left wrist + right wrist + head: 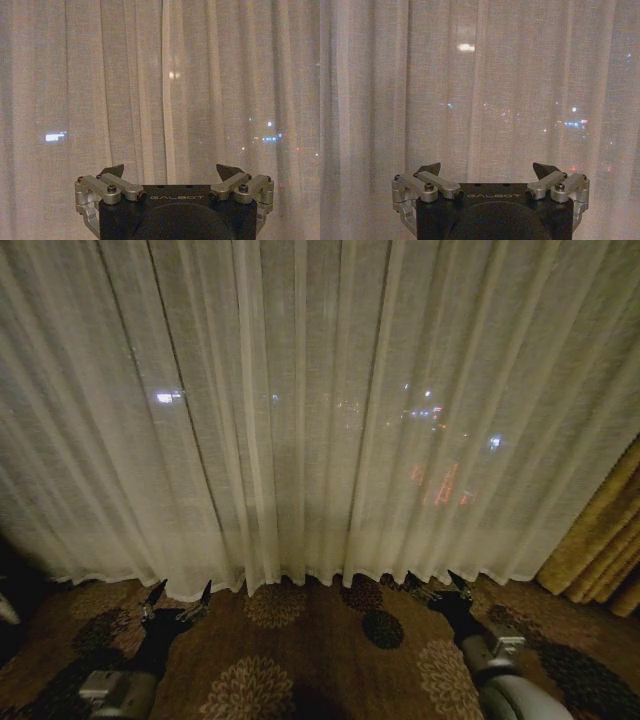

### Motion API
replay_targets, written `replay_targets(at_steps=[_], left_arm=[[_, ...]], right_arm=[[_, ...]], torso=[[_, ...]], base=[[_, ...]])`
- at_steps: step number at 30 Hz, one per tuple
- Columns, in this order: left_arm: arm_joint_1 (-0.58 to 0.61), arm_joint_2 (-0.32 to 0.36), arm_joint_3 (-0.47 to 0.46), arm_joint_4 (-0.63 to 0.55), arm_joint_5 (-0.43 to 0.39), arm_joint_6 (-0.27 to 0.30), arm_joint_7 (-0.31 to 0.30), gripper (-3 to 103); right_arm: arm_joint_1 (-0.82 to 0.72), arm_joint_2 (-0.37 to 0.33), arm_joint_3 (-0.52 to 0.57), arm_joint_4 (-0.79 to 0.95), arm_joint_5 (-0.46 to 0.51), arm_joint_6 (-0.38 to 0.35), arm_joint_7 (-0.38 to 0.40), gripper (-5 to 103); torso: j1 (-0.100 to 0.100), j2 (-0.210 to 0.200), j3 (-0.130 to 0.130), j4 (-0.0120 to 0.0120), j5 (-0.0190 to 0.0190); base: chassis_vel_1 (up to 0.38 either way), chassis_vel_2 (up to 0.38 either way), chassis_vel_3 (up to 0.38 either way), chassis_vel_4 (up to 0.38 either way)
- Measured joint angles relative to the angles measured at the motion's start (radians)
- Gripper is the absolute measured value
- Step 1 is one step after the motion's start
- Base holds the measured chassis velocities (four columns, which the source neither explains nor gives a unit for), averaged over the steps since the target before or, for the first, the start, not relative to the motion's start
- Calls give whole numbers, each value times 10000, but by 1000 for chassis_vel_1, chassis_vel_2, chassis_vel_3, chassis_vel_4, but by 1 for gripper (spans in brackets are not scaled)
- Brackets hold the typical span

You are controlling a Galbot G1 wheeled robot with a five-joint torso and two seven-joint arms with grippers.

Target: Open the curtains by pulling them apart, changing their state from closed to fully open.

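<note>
The left hand (178, 596) was held level well above the patterned carpet (300, 650), its fingers spread wide and gripping nothing — the tips pointed toward the cloth of the curtains (300, 420) without touching the fabric. The right hand (442, 589) sat in much the same way on the other side, fingers likewise spread wide and empty, well above the hem. In the left wrist view the left hand (171, 172) faced the sheer cloth with its dark fingertips (114, 170) well apart, and the right wrist view showed the right hand (487, 170) the same, fingertips (543, 169) apart before the pleats. The curtains (165, 90) hung closed across the whole window, off-white panels falling to the floor, with small lights glowing through the weave (465, 47). At the far right a thick golden-yellow drape (600, 540) stood beside the sheer panels — bunched against the edge.
</note>
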Motion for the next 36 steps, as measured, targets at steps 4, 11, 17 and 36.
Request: replay_targets(at_steps=[4, 11, 17, 36], left_arm=[[6, 19, -60, 15, -64, -60, 22, 100], [133, 33, -360, 114, -282, -383, 278, 100], [261, -9, -419, 146, -335, -592, 334, 100], [661, -155, -570, 7, -396, -1063, 565, 100]], right_arm=[[29, 35, -32, -18, -2, 7, -1, 100], [197, 105, -85, -44, -45, 9, 20, 100], [164, 114, -142, -27, -151, 10, 21, 100], [103, 138, -316, 130, -214, 11, -37, 100]], torso=[[0, 0, 0, -1, -1], [0, 0, 0, 0, 0], [0, 1, 0, 0, 0], [-1, 0, -1, 0, 1]], base=[[0, 0, 0, 0], [-5, 114, 16, -108], [-11, 238, 4, -234], [-4, 206, 3, -202]])
